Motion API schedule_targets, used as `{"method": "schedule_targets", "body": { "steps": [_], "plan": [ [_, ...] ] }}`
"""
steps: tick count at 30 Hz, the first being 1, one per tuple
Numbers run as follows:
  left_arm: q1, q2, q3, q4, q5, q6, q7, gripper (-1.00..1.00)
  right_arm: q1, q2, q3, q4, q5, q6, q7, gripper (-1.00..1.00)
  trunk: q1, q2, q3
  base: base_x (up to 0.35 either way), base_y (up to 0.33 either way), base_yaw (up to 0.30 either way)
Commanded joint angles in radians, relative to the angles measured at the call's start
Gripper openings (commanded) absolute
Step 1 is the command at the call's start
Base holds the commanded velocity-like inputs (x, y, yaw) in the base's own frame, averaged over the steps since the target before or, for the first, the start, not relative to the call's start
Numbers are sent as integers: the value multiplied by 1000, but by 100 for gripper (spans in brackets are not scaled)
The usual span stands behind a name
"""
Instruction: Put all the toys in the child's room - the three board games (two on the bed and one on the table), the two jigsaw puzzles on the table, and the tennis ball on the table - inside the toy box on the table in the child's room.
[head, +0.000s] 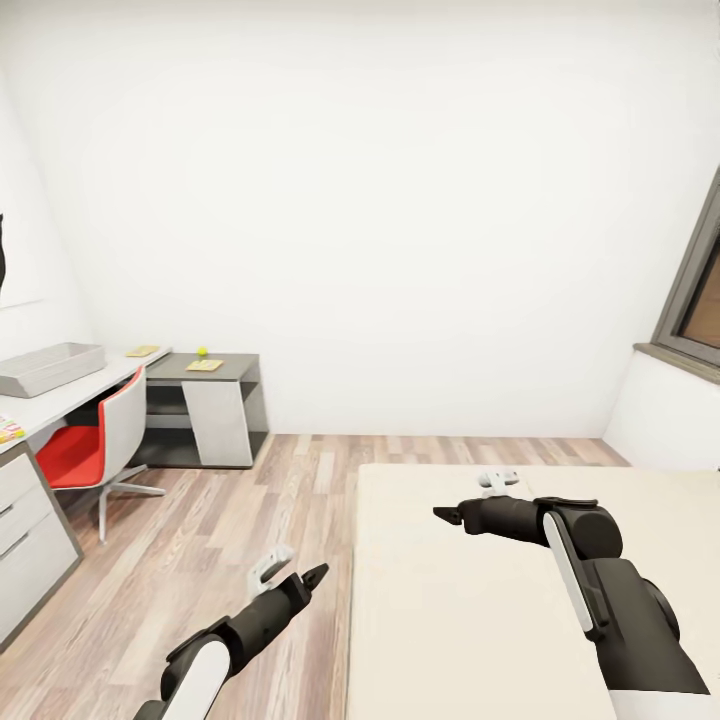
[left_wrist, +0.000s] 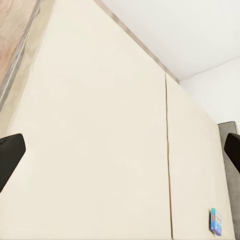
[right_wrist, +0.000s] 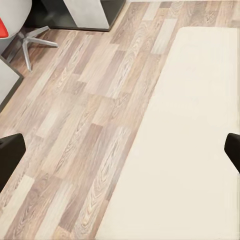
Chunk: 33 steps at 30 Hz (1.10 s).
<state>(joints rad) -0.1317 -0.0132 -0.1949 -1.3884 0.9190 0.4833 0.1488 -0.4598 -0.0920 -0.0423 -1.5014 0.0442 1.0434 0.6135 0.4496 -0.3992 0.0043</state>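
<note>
Both the left gripper (head: 300, 578) and right gripper (head: 452, 516) hang spread and empty over the bed (head: 450, 620) – likely ready for the blue game box (left_wrist: 215, 221) there – while the grey bin (head: 50, 368) waits far off on the desk (head: 70, 400).

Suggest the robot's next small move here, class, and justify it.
Probably turn toward the small blue board game lying on the beige bed near the grey headboard: both the left gripper and right gripper are open and empty.

Toy box (head: 50, 368) on table (head: 70, 395), bed (head: 450, 600) w/ arms over.
</note>
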Motion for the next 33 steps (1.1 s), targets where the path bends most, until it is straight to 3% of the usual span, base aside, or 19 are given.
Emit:
{"method": "schedule_targets", "body": {
  "steps": [1,33],
  "plan": [
    [0,0,0,-1,11,3,9,100,0,0,-1,0,5,4,6,100,0,-1,0,0,-137,0],
    [0,0,-1,-1,11,3,9,100,0,0,-1,0,5,4,6,100,0,-1,0,0,-137,-36]
  ]
}}
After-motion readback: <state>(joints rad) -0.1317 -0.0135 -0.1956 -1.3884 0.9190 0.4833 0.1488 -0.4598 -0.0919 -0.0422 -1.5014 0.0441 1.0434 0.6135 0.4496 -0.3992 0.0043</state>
